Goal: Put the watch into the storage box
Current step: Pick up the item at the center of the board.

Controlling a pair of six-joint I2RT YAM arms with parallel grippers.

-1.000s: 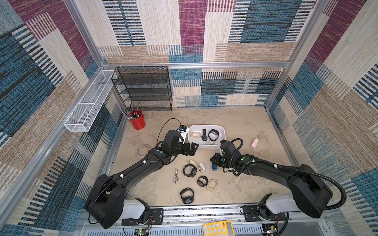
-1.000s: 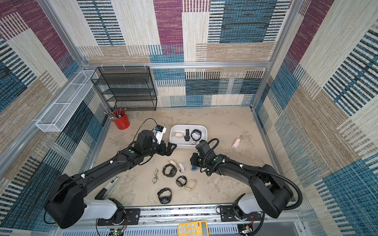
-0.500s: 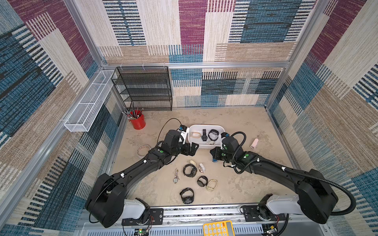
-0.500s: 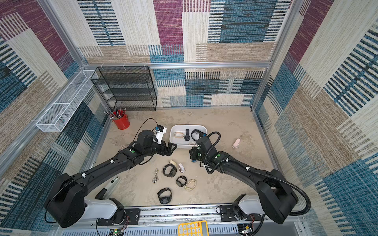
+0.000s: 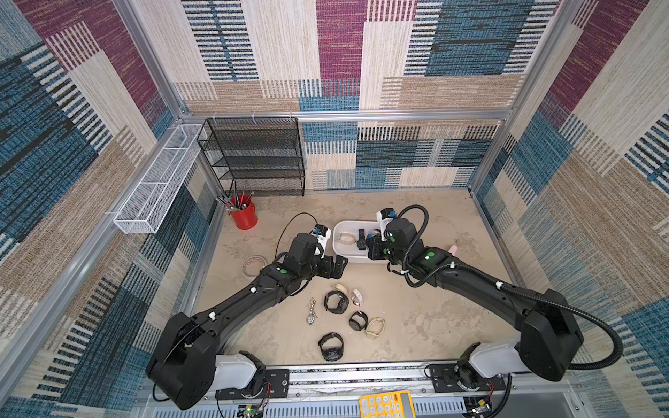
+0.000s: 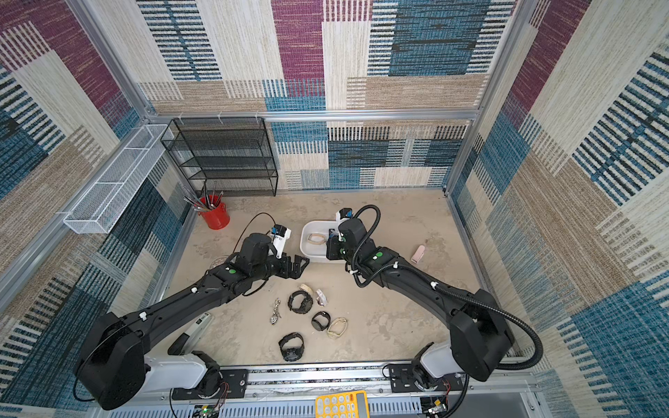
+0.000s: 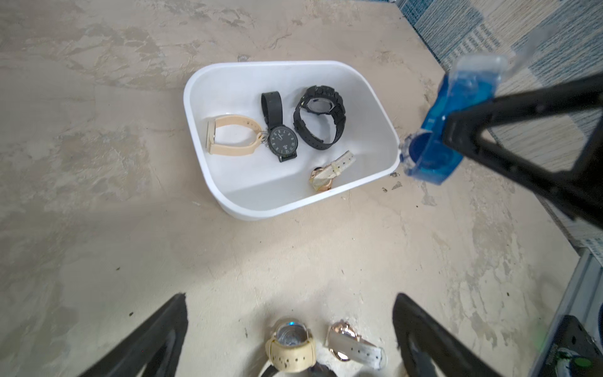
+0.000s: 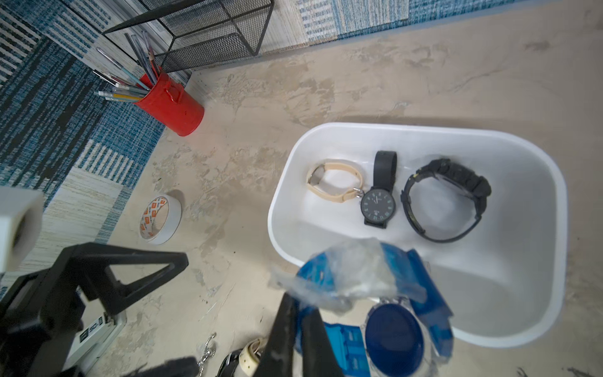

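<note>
Right tool is pressed together, pinching the plastic-wrapped blue watch, which hangs over the storage box at about the 5 o'clock stretch of its rim, not yet set down. Left tool is spread wide with nothing in it, hovering just off the box's 7 o'clock corner. Inside the box there's a beige-strap watch toward 9 o'clock; a black round-dial watch is beside it at centre; a chunky black digital watch comes next in the row; a rose-gold watch on a cream strap lies by the near wall. The red pen cup at 10 o'clock of the box holds pens; loose watches lie on the tabletop at 6 o'clock.
</note>
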